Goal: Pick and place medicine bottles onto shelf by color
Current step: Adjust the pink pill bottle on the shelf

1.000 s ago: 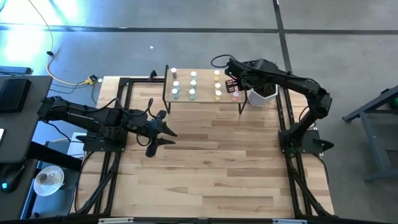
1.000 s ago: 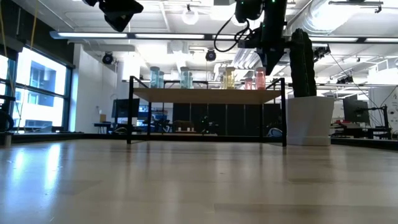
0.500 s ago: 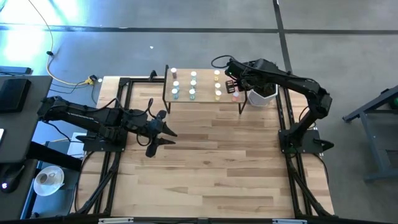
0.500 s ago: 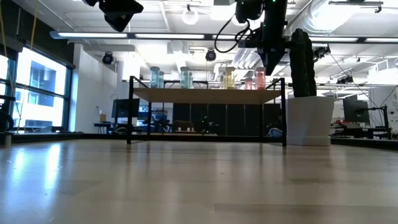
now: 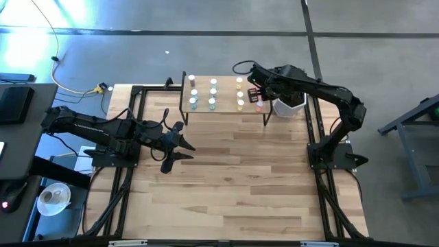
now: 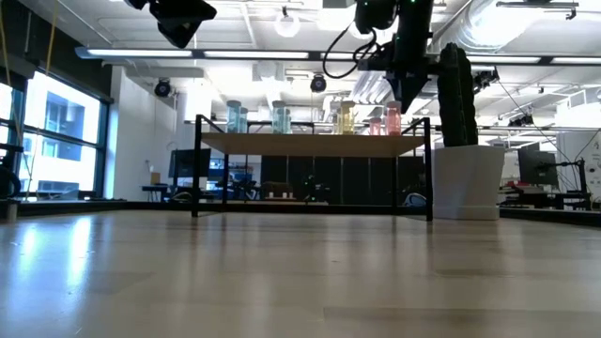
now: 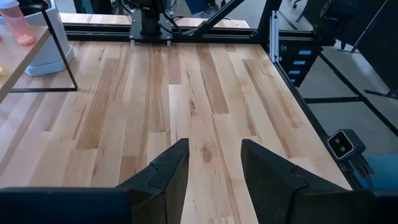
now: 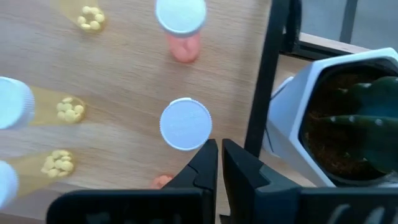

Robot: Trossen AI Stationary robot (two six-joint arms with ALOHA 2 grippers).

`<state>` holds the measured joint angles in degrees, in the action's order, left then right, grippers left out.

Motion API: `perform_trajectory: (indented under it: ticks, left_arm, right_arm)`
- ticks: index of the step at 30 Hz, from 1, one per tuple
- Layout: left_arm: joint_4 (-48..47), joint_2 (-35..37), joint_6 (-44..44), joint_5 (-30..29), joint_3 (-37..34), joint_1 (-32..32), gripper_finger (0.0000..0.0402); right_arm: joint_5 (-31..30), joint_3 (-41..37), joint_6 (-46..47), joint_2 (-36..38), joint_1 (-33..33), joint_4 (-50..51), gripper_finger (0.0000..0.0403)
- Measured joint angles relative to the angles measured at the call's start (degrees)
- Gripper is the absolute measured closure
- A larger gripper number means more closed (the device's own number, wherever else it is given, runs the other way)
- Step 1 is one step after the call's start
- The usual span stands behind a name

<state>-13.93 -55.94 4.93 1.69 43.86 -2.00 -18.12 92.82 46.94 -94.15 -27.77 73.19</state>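
The right hand (image 8: 217,163) is held over the right end of the shelf (image 5: 225,110), its fingers pressed together with nothing between them. Directly beneath and just ahead of its fingertips stands a pink bottle (image 8: 185,124) with a pale cap; a second pink bottle (image 8: 181,22) stands farther ahead of the hand, and yellow bottles (image 8: 59,109) are ranged to one side of it. The shelf's black post (image 8: 264,74) and the white cactus pot (image 8: 329,118) lie close on the hand's other side.

The bottles (image 6: 310,118) appear to be already set out on the shelf in colour groups, so the task is judged nearly finished. The main risk is taken to lie in the withdrawal: should the closed hand be drawn away low or sideways, the nearest pink bottle could be clipped on its cap and toppled, and neighbouring bottles knocked over with it. A swing toward the pot could catch the shelf post and jolt every bottle.

The left hand (image 7: 214,168) is held partly open and empty above the bare tabletop (image 7: 205,93), well apart from the shelf.
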Motion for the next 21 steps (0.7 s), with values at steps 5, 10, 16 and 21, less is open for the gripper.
perform_trajectory:
  ticks: [5, 10, 16, 21]
  left_arm:
    - [0.0, 0.0, 0.0, 0.0, 0.0, 0.0, 0.0266]
    - [0.0, 0.0, 0.0, 0.0, 0.0, 0.0, 0.0266]
    - [0.0, 0.0, 0.0, 0.0, 0.0, 0.0, 0.0266]
    - [0.0, 0.0, 0.0, 0.0, 0.0, 0.0, 0.0266]
  right_arm:
    - [0.8, 0.0, -0.9, 0.0, 0.0, -1.6, 0.0390]
    - [1.0, 0.0, -0.9, 0.0, -0.4, -1.0, 0.0390]
    - [1.0, 0.0, -0.4, 0.0, -0.4, -0.5, 0.0390]
    - [0.0, 0.0, -0.4, -0.6, -0.6, 1.4, 0.0390]
